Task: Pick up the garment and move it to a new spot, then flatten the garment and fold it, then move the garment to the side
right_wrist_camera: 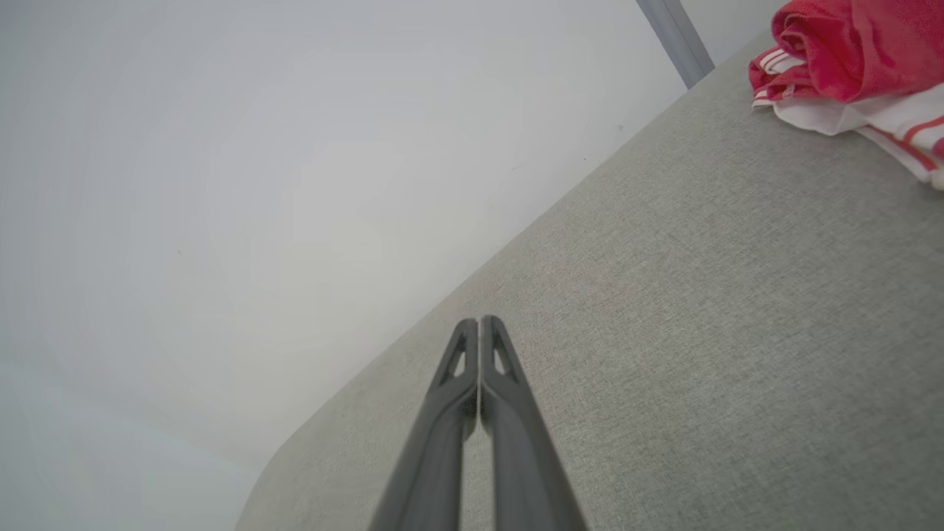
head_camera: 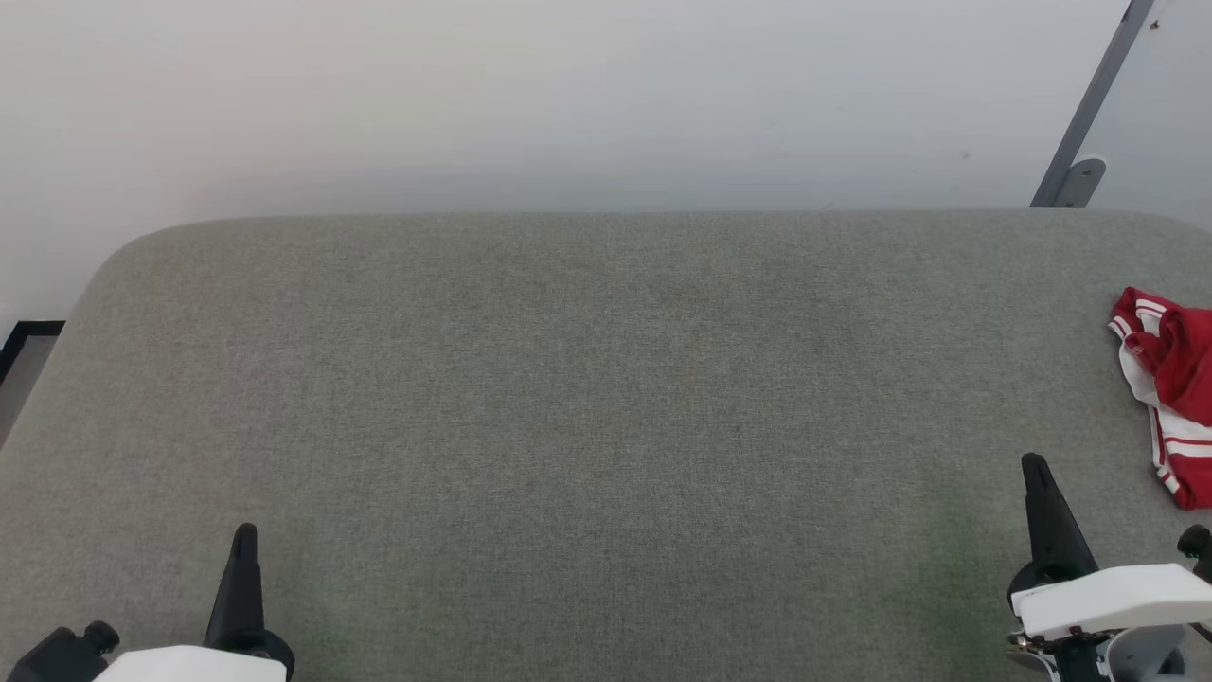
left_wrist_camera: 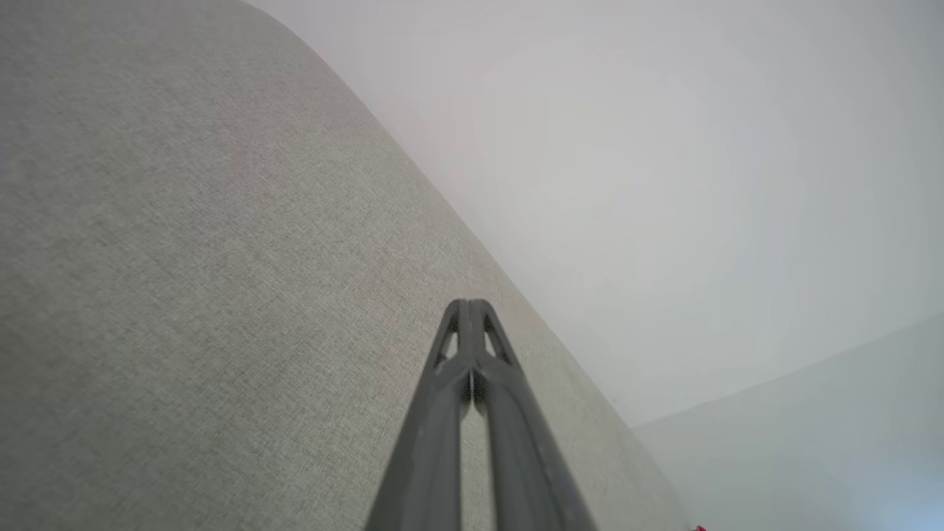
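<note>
Left claw (head_camera: 244, 535), at 7 o'clock in the head view, has its two fingers pressed together and grips nothing; its tip points across the grey fabric surface (head_camera: 606, 398). Right claw (head_camera: 1034, 466), at 5 o'clock, is likewise pinched closed and empty, apart from the garment (head_camera: 1169, 379). The garment lies crumpled on the surface at 3 o'clock: red cloth bunched over white, with red-and-white striped trim showing.

Head view: you look forward and down from high up onto the grey table (head_camera: 587, 426) and the wall (head_camera: 568, 95).
Left wrist view: you sit low and close over the table, facing along the left gripper (left_wrist_camera: 472, 304) to the wall.
Right wrist view: equally low, along the right gripper (right_wrist_camera: 479, 321).
Shared: head and right wrist views both show you the shirt (head_camera: 1169, 379).
</note>
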{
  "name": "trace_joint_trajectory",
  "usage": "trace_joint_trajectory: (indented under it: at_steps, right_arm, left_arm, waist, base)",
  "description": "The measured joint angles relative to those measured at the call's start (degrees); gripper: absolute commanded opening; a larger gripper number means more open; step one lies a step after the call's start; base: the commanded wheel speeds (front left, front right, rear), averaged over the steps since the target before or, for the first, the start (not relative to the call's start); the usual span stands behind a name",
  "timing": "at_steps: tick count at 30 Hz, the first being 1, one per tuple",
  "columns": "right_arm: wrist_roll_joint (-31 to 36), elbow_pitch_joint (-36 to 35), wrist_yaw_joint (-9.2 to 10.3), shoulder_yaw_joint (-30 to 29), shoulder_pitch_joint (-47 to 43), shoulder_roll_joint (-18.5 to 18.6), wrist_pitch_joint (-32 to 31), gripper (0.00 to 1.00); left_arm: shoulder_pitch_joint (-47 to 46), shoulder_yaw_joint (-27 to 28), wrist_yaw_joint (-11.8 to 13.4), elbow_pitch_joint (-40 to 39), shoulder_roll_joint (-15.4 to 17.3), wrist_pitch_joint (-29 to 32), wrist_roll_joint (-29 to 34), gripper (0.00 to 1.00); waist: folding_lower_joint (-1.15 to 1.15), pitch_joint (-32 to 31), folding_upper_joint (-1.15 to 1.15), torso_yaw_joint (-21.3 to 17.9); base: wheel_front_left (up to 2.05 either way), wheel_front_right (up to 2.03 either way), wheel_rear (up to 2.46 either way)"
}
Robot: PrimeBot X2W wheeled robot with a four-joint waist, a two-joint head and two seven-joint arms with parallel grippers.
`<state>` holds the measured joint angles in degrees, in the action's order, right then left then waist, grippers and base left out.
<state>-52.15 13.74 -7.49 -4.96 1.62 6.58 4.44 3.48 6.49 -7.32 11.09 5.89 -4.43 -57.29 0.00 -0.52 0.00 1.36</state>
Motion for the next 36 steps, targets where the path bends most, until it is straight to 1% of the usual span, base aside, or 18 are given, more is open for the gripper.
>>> trace_joint_trajectory:
  at_steps: [17,36]
  right_arm:
    - [-10.7,0.0,0.00,-0.5,1.2,-1.0,-3.0,0.00]
    - [-21.0,0.1,0.00,-0.8,2.4,-1.9,-5.7,0.00]
  left_arm:
    - [-2.4,0.0,0.0,0.9,-0.7,3.0,-9.5,0.00]
    - [-4.8,0.0,0.0,1.5,-1.6,5.8,-18.2,0.00]
  waist:
    - [0.00,0.1,0.00,-0.3]
    - [0.00,0.3,0.00,-0.6]
  base:
    - [0.00,0.00,0.00]
    - [0.00,0.00,0.00]
